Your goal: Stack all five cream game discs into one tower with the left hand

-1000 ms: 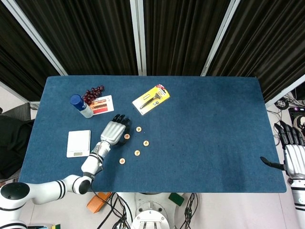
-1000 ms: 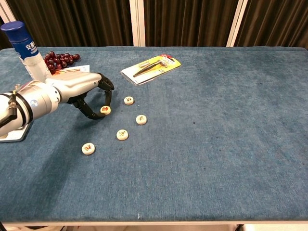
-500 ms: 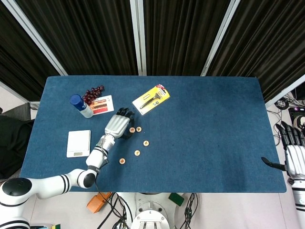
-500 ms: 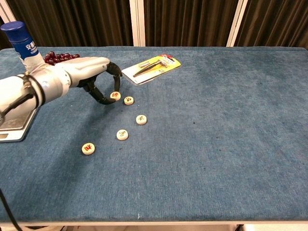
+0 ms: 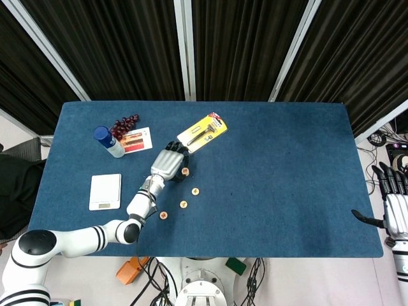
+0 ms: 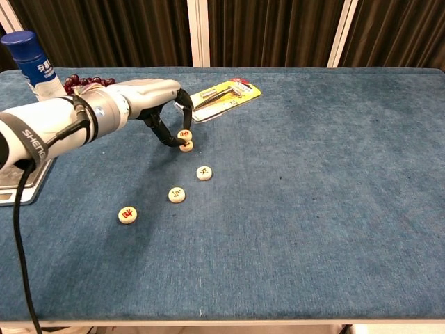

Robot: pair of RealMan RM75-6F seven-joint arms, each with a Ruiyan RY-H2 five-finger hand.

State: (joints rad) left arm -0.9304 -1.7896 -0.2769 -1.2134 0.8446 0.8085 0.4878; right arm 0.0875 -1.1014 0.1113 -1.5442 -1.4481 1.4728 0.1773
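**Cream disc pinched over its neighbour, left of the table's middle**

Cream, hard and small: the disc [image 6: 185, 134] I have between the thumb and a fingertip of the left hand [image 6: 161, 104] hangs directly above a second disc [image 6: 186, 146] lying flat on the blue table [image 6: 313, 174]. From the chest view the two look touching or nearly so; I cannot tell whether the held one has landed. The other fingers curl loosely around the pinch.

Three more discs lie loose toward the near edge: one [image 6: 204, 172] just this side of the pair, another [image 6: 176, 195] nearer me, and the last [image 6: 127, 215] closest to the near-left corner. No tower stands yet, so I judge this to be the first placement.

These pieces look rigid, light and smooth-faced, so I expect them to slide on one another if set down off-centre, and a tall stack could tip at a nudge. I would take each by its rim, thumb opposite a finger, keeping the face level, and let go only once it sits square.

My right hand [image 5: 396, 210] hangs off the table's right edge, fingers spread, holding nothing.

Toward the far-left corner stand a blue-capped bottle [image 6: 31, 66] and a bunch of dark grapes [image 6: 83, 82]; a yellow carded tool pack [image 6: 221, 96] lies just beyond the left hand, and a white scale [image 5: 105, 192] sits by the left edge.
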